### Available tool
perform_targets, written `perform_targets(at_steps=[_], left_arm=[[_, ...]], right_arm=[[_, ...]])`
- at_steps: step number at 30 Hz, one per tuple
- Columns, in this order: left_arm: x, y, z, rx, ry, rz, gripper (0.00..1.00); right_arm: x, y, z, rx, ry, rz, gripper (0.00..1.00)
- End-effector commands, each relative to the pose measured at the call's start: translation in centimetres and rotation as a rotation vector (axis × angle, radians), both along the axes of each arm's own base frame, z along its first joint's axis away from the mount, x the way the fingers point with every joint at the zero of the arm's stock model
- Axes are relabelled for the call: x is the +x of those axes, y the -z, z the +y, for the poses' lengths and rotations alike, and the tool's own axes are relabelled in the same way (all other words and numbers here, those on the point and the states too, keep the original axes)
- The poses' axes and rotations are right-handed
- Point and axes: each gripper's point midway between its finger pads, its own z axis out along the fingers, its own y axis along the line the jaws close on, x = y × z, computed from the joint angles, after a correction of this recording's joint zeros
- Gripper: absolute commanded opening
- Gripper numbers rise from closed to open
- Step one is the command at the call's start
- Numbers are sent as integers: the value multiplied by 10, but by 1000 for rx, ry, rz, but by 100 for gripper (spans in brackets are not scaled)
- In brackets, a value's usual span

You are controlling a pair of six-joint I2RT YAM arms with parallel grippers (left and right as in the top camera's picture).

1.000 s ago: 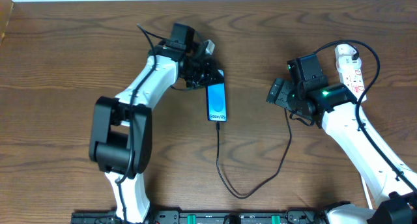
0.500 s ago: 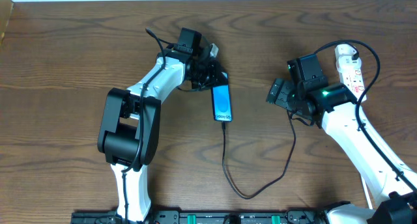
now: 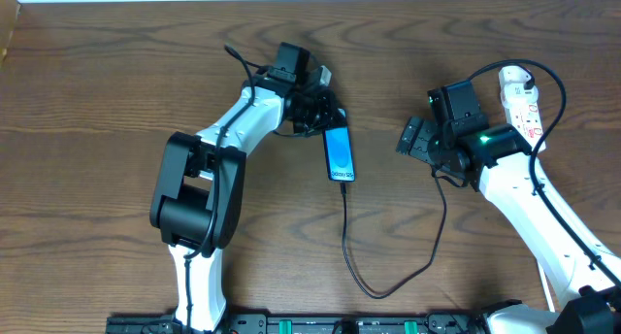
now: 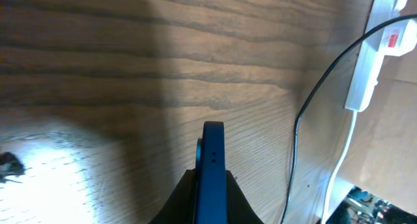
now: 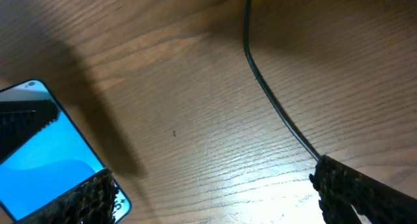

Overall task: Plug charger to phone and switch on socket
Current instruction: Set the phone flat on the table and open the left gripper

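Note:
The phone [image 3: 339,154], with its blue screen up, is held just above the table's centre. My left gripper [image 3: 318,114] is shut on its top end. In the left wrist view I see the phone's edge [image 4: 212,160] between the jaws. The charger cable [image 3: 374,291] meets the phone's lower end, loops toward the front edge, then rises under my right arm. My right gripper [image 3: 411,140] is open and empty, right of the phone; its view shows the phone [image 5: 45,162] and the cable [image 5: 273,100]. The socket [image 3: 521,103] lies at the far right behind the right arm.
The socket [image 4: 369,68] and its white cord also show at the right of the left wrist view, beside the cable [image 4: 296,142]. A thicker black robot cable arcs over the socket in the overhead view. The table's back edge runs along the top.
My left gripper has carried the phone to the right, toward the right arm, and the cable loop has shifted right with it. The right arm has not moved.

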Motion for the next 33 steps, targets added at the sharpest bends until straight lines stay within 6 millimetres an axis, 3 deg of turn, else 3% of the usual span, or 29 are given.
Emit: perform_targets(at_steps=[1,12,24,33], left_arm=[[0,1,-6,8,-2,2,7],[-1,3,-7,19,-1,0,7],[-6,30,-4,47,-4,57,7],[-5,34,-2,62,-9,56,8]], right_arm=[[0,-5,-1,-4,10,-15,94],[-1,-5,-1,-5,10,-13,94],[-4,-3,-2,-10,10,2,94],[-4,-3,-2,-11,10,3,94]])
